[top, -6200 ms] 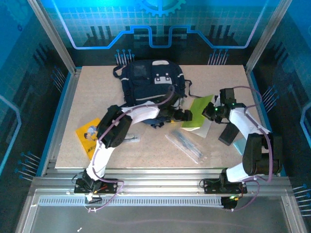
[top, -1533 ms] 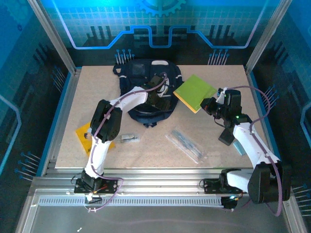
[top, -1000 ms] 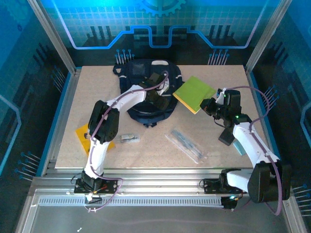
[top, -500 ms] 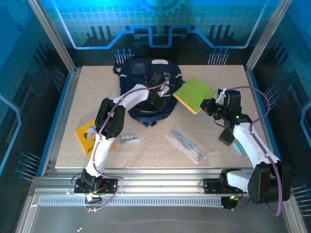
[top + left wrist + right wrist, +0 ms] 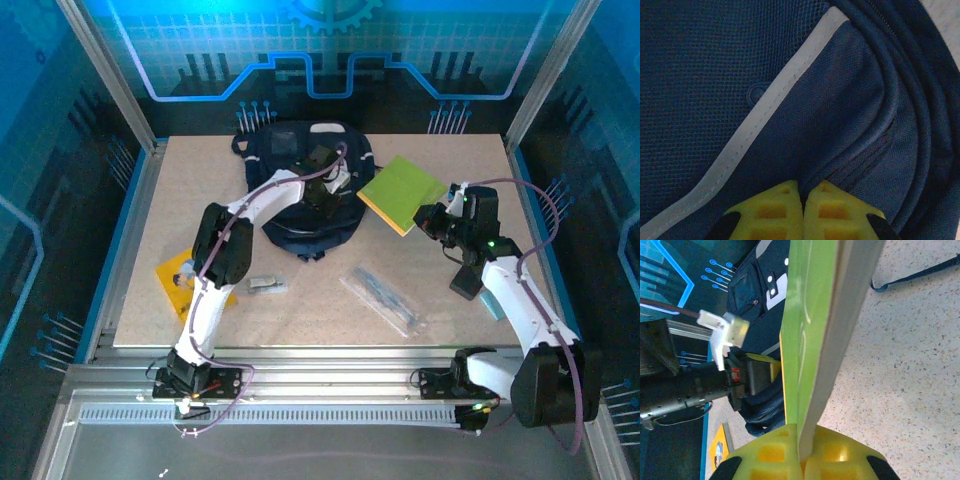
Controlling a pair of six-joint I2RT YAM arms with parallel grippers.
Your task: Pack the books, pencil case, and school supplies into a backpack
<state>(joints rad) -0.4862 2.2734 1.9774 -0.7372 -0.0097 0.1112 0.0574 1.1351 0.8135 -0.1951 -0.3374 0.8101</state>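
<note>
Speckled tabletop [image 5: 300, 335], left to right: yellow book [image 5: 178, 280] lying flat at front-left; school supplies [image 5: 264, 285] just beside it; left gripper [image 5: 802, 189] pinched together on backpack [image 5: 290, 150] fabric; pencil case [image 5: 385, 300] front-centre; right gripper [image 5: 801, 442] clamps yellow-green book [image 5: 402, 190] beside backpack.

The desk [image 5: 300, 330] carries one backpack [image 5: 268, 160], one pencil case [image 5: 385, 300] and one small pale oblong object [image 5: 264, 285]. The books number two: one yellow-green book [image 5: 402, 192] and one yellow book [image 5: 178, 280]. There are two arms, one left arm [image 5: 215, 262] and one right arm [image 5: 520, 300], each with a single end effector, so two in all: the left end effector [image 5: 322, 190] and the right end effector [image 5: 428, 222]
</note>
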